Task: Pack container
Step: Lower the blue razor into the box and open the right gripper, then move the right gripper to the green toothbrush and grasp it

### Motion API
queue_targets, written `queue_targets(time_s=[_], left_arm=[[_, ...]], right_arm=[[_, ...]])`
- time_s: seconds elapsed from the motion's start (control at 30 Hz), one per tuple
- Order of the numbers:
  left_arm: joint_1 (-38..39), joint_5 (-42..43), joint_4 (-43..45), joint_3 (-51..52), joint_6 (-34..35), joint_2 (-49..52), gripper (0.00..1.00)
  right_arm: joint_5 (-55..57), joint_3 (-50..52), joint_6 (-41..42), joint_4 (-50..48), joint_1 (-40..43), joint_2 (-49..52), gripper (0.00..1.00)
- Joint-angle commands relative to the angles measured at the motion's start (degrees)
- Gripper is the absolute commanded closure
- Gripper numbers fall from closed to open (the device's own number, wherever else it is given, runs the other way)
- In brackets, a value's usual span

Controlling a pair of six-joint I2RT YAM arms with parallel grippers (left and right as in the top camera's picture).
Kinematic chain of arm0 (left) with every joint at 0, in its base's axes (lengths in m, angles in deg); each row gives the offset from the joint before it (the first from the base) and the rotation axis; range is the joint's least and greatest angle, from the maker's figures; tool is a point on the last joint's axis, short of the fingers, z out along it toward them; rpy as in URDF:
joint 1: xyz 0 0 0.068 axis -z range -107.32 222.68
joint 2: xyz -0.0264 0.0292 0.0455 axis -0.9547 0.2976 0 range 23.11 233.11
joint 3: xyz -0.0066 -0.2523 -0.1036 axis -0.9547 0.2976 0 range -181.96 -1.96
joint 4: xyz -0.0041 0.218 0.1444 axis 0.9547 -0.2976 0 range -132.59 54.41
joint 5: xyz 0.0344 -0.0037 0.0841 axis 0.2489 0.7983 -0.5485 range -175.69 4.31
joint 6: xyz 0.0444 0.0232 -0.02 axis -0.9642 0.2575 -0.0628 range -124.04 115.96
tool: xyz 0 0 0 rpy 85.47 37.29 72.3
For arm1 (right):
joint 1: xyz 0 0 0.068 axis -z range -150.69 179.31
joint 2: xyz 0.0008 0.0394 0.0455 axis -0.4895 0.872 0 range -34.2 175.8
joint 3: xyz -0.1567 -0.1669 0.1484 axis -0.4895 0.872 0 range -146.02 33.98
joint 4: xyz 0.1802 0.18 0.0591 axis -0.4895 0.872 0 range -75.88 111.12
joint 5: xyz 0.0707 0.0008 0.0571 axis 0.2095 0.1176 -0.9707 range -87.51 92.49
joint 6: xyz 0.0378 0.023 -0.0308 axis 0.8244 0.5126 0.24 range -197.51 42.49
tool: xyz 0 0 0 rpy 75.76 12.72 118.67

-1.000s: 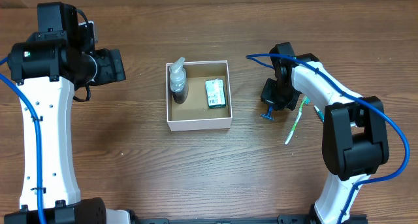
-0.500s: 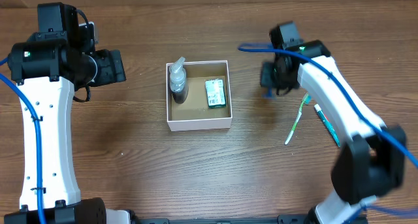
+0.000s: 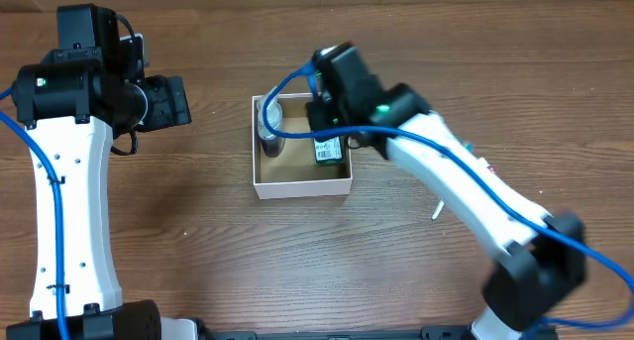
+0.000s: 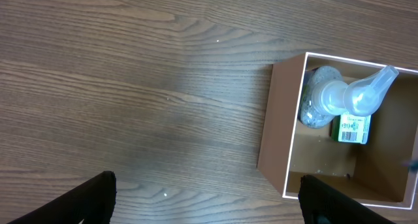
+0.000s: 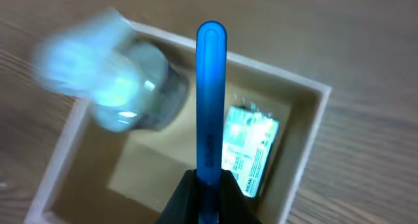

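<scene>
Container [image 3: 302, 189], a small square cardboard box with white walls and a brown inside, sits lidless on the wooden bench [image 3: 198, 231], between the two arms. Inside it, a clear pump bottle [image 3: 269, 122] stands against the wall facing the left arm. A small green-labelled packet [image 3: 327, 147] lies flat by the opposite wall.

The right gripper [image 5: 208, 181] hangs directly above the container, its fingers closed on a blue handle [image 5: 209, 100], probably a razor's. Seen from the right wrist, the handle points straight away from the fingers. It crosses the container's opening along the strip of bare floor between the bottle [image 5: 124, 93] and the packet [image 5: 251, 149]. Its rounded end shows over the container's far rim [image 5: 287, 77]. How high it rides above that rim cannot be told, and the bottle is blurred in this view.

The left gripper [image 4: 206, 179] hovers over bare bench well apart from the container [image 4: 297, 119], fingers spread wide and empty.

The right arm is plainly the nearer one. The coming move likely turns on keeping the handle's long axis in line with that gap while it goes down. If it proves too long for the floor, it may need to slant across a corner or lean on a wall.
</scene>
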Motion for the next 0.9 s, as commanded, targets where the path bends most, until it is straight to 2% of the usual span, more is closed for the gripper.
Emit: queue_targets(time_s=[0.0, 0.07, 0.1, 0.17, 0.23, 0.27, 0.33, 0.43, 0.57, 0.6, 0.7, 0.87], left_arm=[[0.4, 0.6, 0.0, 0.5, 0.5, 0.1, 0.12], [0.4, 0.6, 0.0, 0.5, 0.5, 0.1, 0.12], [0.4, 0.6, 0.0, 0.5, 0.5, 0.1, 0.12], [0.4, 0.6, 0.1, 0.5, 0.6, 0.1, 0.12], [0.4, 0.6, 0.0, 0.5, 0.6, 0.1, 0.12], [0.4, 0.6, 0.0, 0.5, 0.5, 0.1, 0.12], [0.4, 0.6, 0.0, 0.5, 0.5, 0.1, 0.12], [0.4, 0.6, -0.2, 0.5, 0.6, 0.1, 0.12], [0.4, 0.6, -0.3, 0.5, 0.5, 0.1, 0.12], [0.4, 0.6, -0.3, 0.5, 0.5, 0.1, 0.12], [0.4, 0.6, -0.4, 0.5, 0.6, 0.1, 0.12], [0.4, 0.6, -0.2, 0.5, 0.6, 0.1, 0.12]], right_arm=[[0.3, 0.5, 0.4, -0.7, 0.3, 2.6, 0.96], [0.3, 0.5, 0.4, -0.6, 0.5, 3.4, 0.95], [0.3, 0.5, 0.4, -0.5, 0.6, 3.6, 0.9], [0.3, 0.5, 0.3, -0.4, 0.7, 3.7, 0.71], [0.3, 0.5, 0.3, -0.6, 0.7, 3.7, 0.6], [0.4, 0.3, 0.3, -0.5, 0.7, 3.7, 0.42], [0.3, -0.4, 0.3, 0.4, 0.9, 3.0, 0.2], [1.2, -2.3, 0.6, 2.8, 2.0, 0.1, 0.16], [10.0, -4.3, 7.3, 7.2, 6.2, -7.2, 0.13], [11.2, -4.3, 9.6, 8.7, 8.5, -9.6, 0.09], [11.2, -4.3, 15.1, 13.6, 16.1, -13.5, 0.0], [3.5, -1.9, 16.5, 20.6, 28.2, -13.4, 0.0]])
